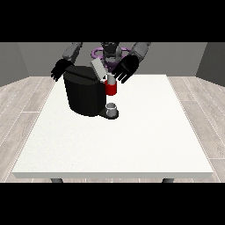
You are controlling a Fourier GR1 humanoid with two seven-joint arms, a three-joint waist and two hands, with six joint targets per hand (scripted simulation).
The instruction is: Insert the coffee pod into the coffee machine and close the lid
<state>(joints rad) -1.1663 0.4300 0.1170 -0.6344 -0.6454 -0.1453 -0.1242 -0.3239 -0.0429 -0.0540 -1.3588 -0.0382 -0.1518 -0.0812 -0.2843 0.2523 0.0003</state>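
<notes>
Pod going in.
The hand at the view's right, fingers spread, hovers beside the raised grey lid of the boxy black coffee machine; the other hand hangs open behind.

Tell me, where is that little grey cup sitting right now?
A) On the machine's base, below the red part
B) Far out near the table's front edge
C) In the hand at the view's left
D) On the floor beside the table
A: the grey cup stands on the low base at the front of the black coffee machine, directly under its red part, with neither hand touching it.
</notes>
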